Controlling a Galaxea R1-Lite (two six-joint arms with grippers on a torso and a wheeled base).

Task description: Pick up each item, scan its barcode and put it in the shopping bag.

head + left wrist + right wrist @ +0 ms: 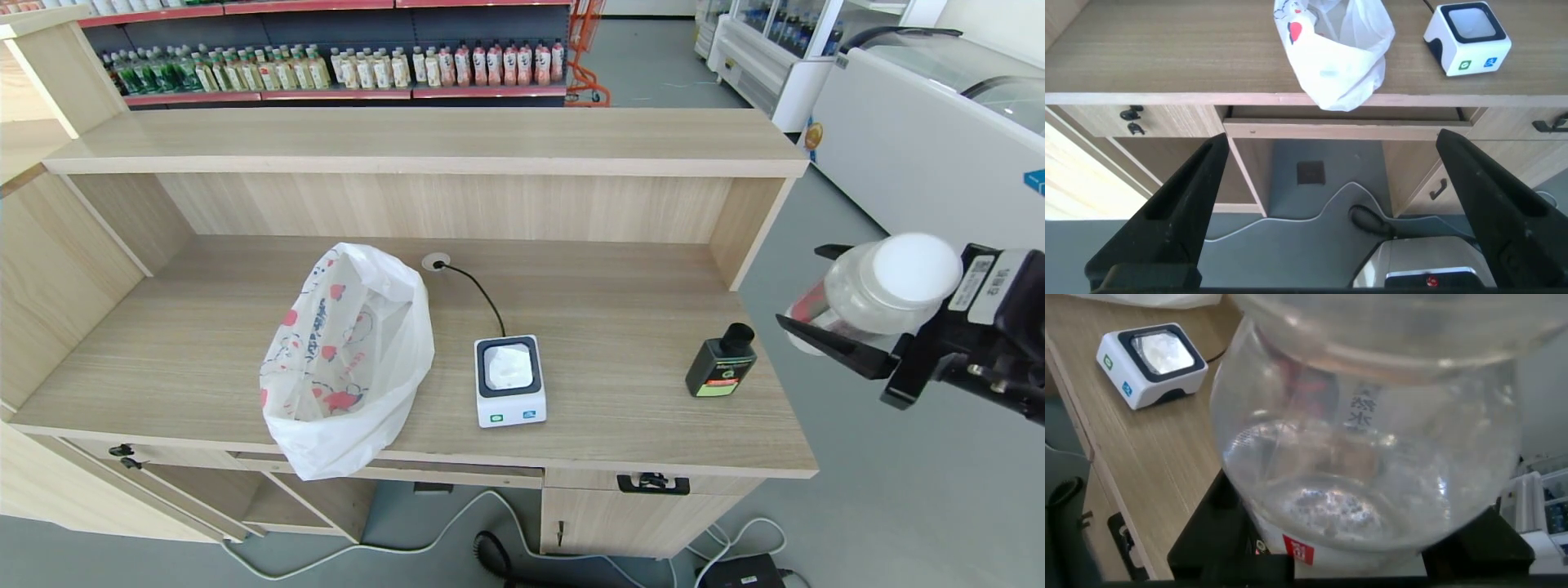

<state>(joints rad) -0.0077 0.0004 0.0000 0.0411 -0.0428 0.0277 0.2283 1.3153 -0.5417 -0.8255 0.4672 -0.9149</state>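
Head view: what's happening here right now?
The right gripper holds a clear jar with a white lid, jaws shut on it, beyond the right end of the counter. The scanner sits mid-counter, with the open shopping bag to its left and a dark bottle standing to its right. The left gripper hangs open, low in front of the counter.

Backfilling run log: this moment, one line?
right gripper shut on jar, off counter's right end | left gripper open, in front of counter | bottle on counter

bag [347, 359] left of scanner [509, 380], bottle [722, 361] right
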